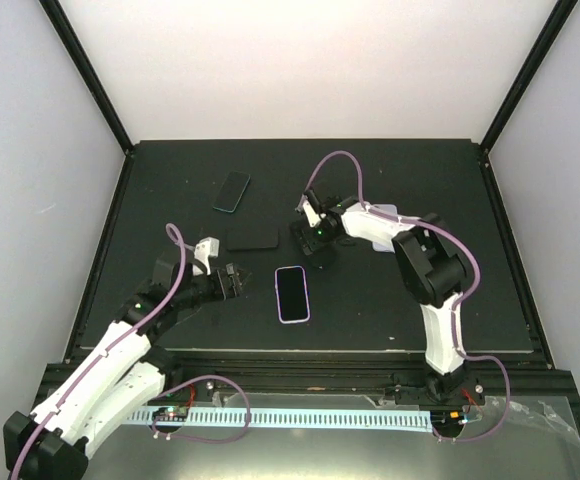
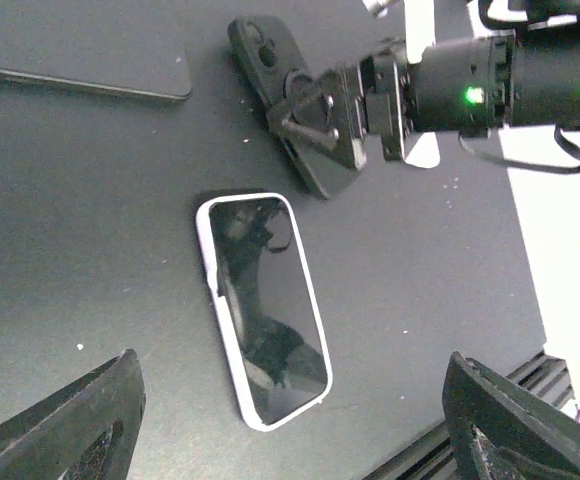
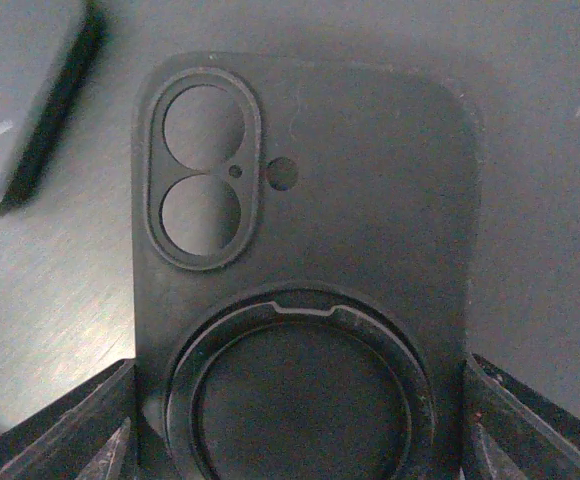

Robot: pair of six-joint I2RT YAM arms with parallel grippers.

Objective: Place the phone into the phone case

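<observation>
left claw [image 1: 232, 282]: wide open, empty, just left of the phone [image 2: 265, 305] | phone: white-rimmed, screen up, flat on the counter [image 1: 390, 180] | right claw [image 1: 308, 243]: spread wide, fingers [image 3: 70, 435] at both long edges of the case [image 3: 350, 220], gripping it | case: black, held just off the counter, beyond the phone, apart from it

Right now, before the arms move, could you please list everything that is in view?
phone case: 1, black, held just above the table, right of centre
phone: 1, white rim, screen up, near centre
second phone: 1, teal rim, far side, left of centre
flat slab: 1, black, between the two phones; kind unclear
table: 1, black top
left gripper: 1, black, open, left of the white-rimmed phone
right gripper: 1, black, holding the phone case
</observation>
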